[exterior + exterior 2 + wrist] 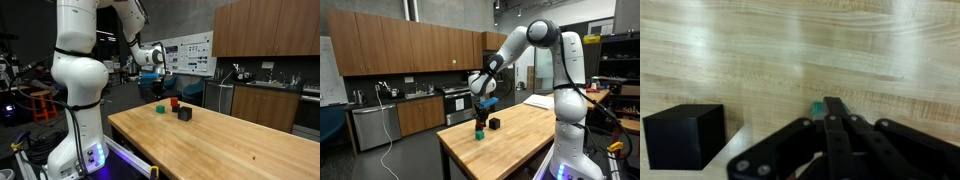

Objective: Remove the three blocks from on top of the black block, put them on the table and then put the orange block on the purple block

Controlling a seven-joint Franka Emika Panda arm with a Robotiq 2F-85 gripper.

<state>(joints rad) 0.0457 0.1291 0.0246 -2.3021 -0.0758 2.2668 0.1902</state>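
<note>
- Four blocks show on the table [235, 150] in an exterior view: the green block [160, 107], the orange block, the purple block and the black block [185, 114].
- Block positions: the four blocks lie near one another, and the orange block appears to sit on the purple block. The orange block is just beside the green block.
- Purple block: it shows as a small dark block under the orange block.
- Gripper [830, 104]: the fingers are pressed together at the tips, with nothing visible between them.
- Gripper position: in both exterior views it hangs above the blocks, clear of them and of the table.
- Wrist view: the black block lies to the lower left, well apart from the fingers. A sliver of green shows just beside the fingertips, mostly hidden by them.
</note>
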